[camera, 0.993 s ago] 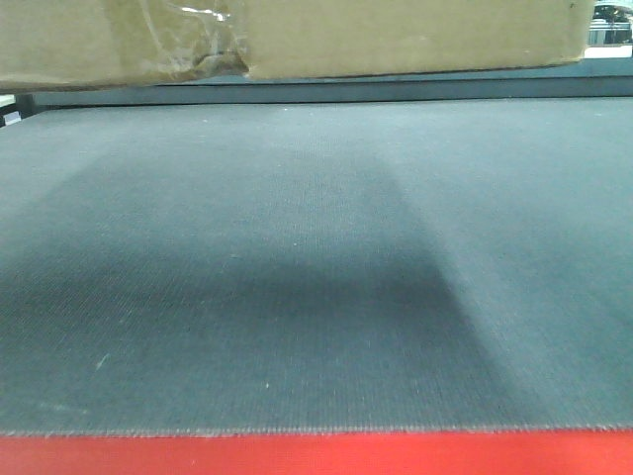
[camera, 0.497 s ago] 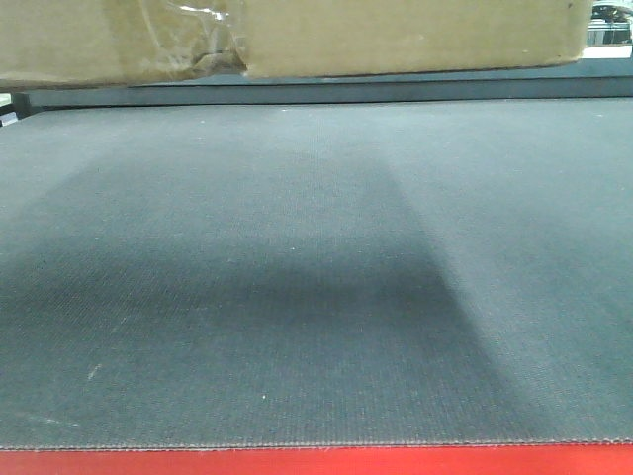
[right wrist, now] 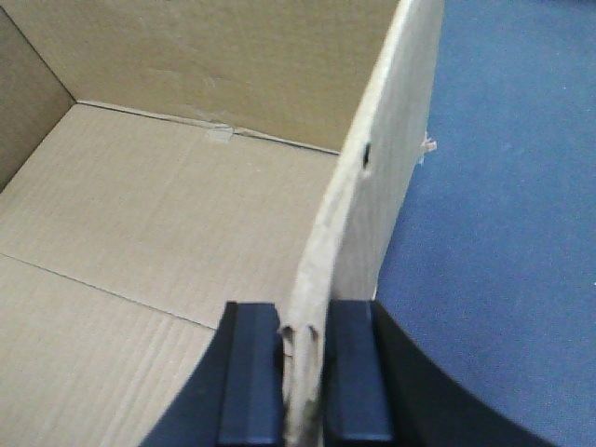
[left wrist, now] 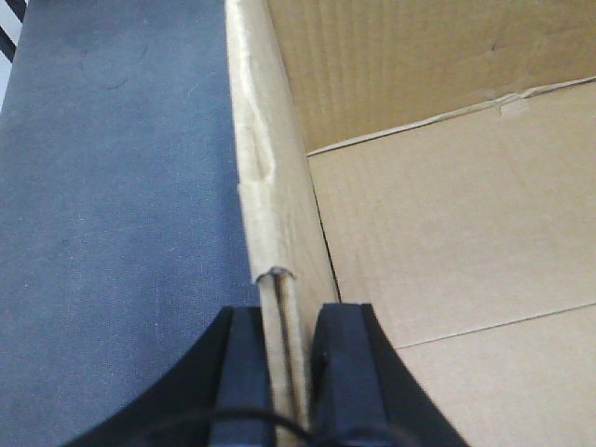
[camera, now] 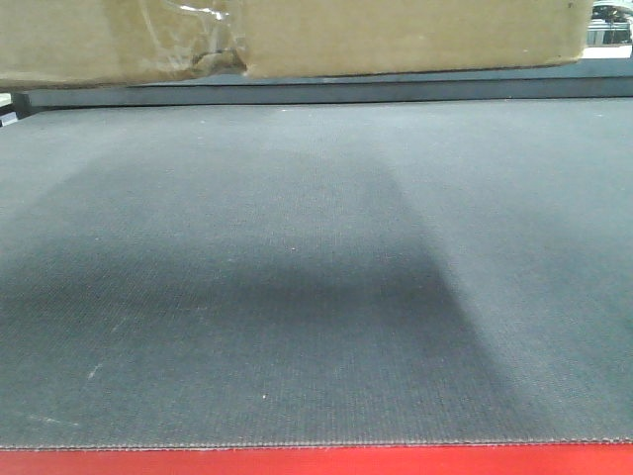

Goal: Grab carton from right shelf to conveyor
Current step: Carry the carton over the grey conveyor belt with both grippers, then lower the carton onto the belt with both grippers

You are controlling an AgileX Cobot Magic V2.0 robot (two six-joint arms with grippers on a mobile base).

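The carton (camera: 396,35) is a plain brown cardboard box that hangs above the conveyor (camera: 316,277), filling the top of the front view, with crumpled clear tape on its underside at the left. Its shadow falls on the dark grey belt. My left gripper (left wrist: 287,321) is shut on the carton's left wall (left wrist: 265,186), one finger outside and one inside the open box. My right gripper (right wrist: 305,321) is shut on the carton's right wall (right wrist: 382,177) in the same way. Both wrist views show the empty box floor and the belt below. The right shelf is out of view.
A red strip (camera: 316,461) runs along the belt's near edge. A dark frame rail (camera: 326,91) crosses behind the belt's far edge, just under the carton.
The red front edge sits lower in the front view than it first did, showing more belt. The carton has barely shifted. Both grips look unchanged.
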